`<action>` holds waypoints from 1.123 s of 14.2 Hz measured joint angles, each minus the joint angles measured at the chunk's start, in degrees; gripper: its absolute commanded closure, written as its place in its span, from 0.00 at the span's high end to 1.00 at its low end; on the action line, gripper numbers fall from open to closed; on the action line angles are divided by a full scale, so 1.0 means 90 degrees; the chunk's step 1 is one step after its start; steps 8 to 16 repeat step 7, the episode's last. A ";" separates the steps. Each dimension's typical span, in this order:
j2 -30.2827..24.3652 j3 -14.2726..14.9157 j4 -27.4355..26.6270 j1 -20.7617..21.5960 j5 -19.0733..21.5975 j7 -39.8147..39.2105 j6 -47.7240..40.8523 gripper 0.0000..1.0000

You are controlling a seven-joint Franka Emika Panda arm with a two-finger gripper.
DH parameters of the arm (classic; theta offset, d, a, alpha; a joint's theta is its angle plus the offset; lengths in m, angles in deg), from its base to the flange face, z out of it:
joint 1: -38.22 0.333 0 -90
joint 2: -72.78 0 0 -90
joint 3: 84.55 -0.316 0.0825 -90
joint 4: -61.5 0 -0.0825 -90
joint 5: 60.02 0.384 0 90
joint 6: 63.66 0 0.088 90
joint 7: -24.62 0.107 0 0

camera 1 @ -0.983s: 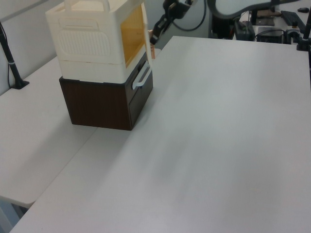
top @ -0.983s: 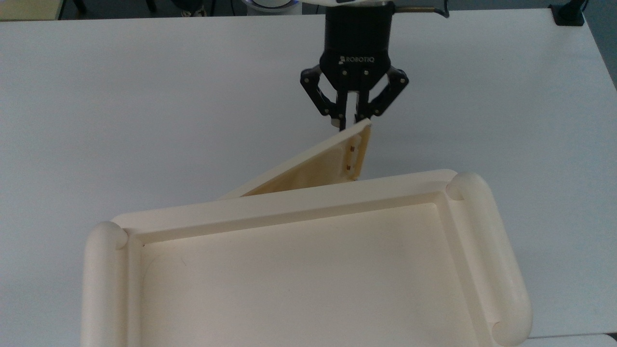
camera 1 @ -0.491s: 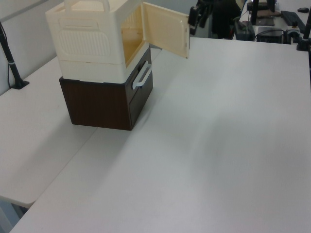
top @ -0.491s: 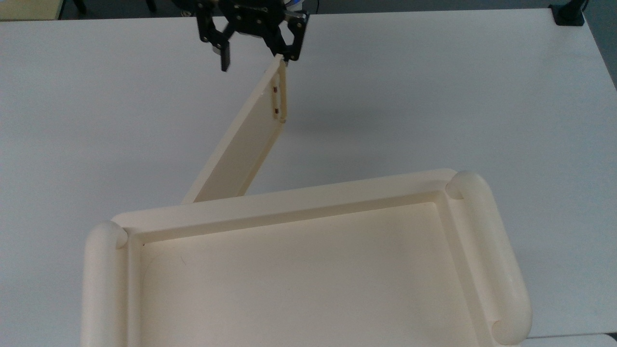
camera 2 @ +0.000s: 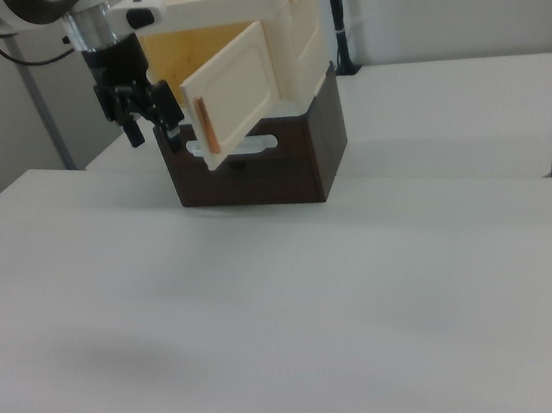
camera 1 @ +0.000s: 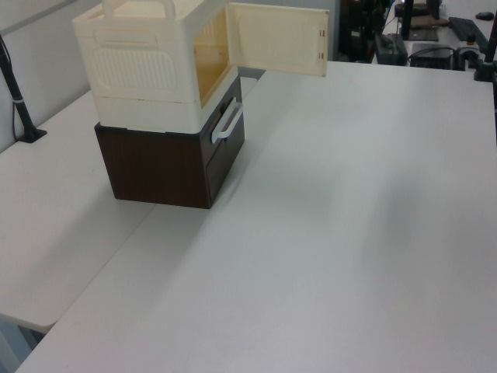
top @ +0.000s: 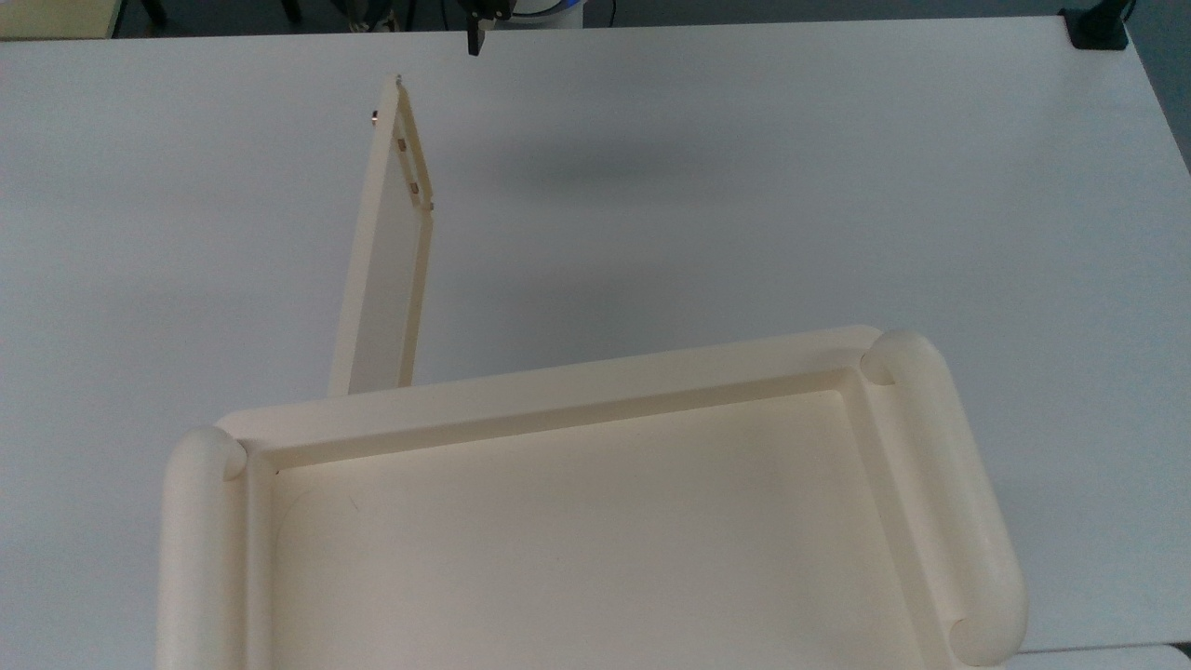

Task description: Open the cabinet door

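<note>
Though hanging close beside the cabinet door, grips nothing: gripper pointing straight down from a white-and-black wrist at the right view's upper left, black fingers spread apart. Sits just off the door's free edge on the right view's left, seemingly clear of it — hard to be sure from that angle. In the top view, only a dark fingertip at the far edge, apart from the door's far end.

Door wide open, hinged at the top view's left front corner of the cabinet and reaching away from it towards the far side of the table; small brownish studs near the free end. In the left view, door turned out to the right, with the yellowish inside of the cabinet laid bare. Nothing between gripper and door.

Beneath the cabinet, a dark brown drawer unit with a white handle on its front. Black post at the left view's far left; black clamp at the top view's far right corner.

All on a plain white table — a second white tabletop butted against it, pale wall behind.
</note>
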 measured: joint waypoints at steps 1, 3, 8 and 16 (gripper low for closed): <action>-0.0007 -0.0006 -0.0135 -0.0037 0.0103 -0.0203 -0.0001 1.00; -0.0001 -0.0018 -0.0312 -0.0093 0.0131 -0.0432 -0.0001 1.00; 0.0047 -0.0008 -0.0433 -0.0263 0.0133 -0.0563 0.0006 1.00; 0.0047 -0.0008 -0.0433 -0.0263 0.0133 -0.0563 0.0006 1.00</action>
